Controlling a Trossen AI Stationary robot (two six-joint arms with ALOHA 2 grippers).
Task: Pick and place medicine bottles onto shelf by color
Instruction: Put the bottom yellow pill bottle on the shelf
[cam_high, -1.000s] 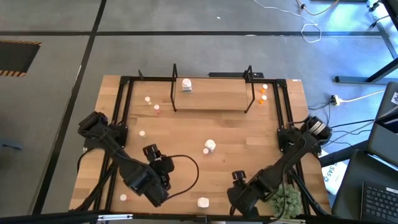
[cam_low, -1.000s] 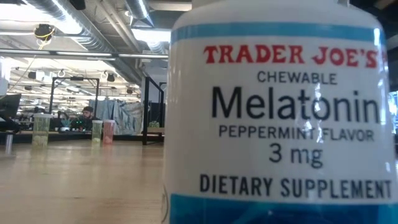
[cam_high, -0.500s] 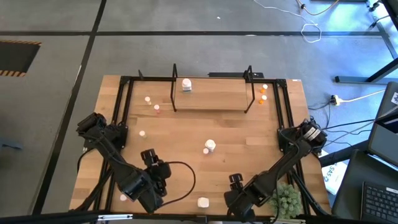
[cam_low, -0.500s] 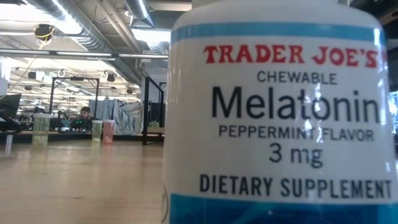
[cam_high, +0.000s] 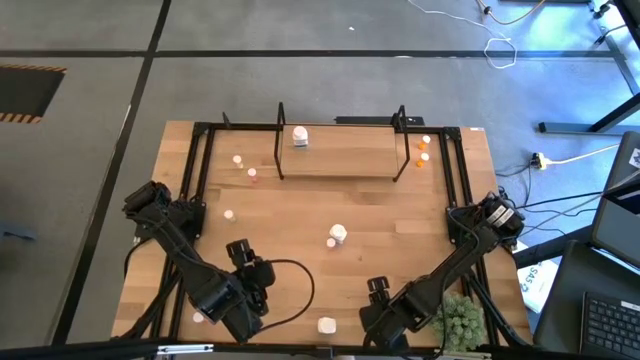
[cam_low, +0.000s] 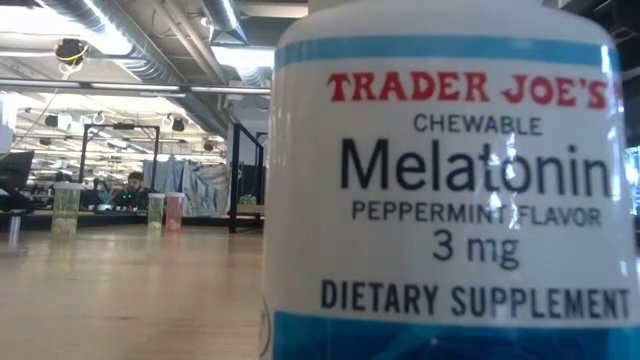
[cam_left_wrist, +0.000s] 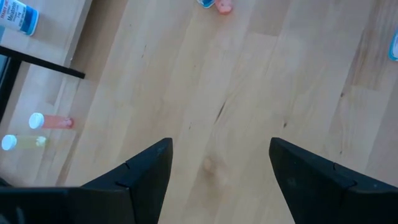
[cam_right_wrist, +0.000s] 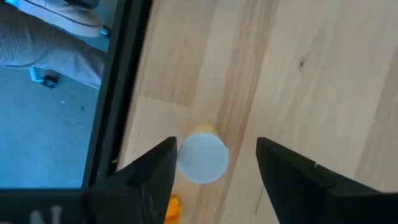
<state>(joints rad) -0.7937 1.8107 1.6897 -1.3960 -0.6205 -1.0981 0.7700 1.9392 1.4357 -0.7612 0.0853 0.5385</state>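
Bottle (cam_right_wrist: 201, 157) between right jaws, ungripped

The table (cam_high: 300, 210) is pale wood with fine grain lines; its frame (cam_high: 200, 180) is black. A white bottle (cam_low: 445, 190) carries a blue band, red and black lettering — another, at 1 o'clock, is orange (cam_high: 420, 157). The plant (cam_high: 462, 322) is green.
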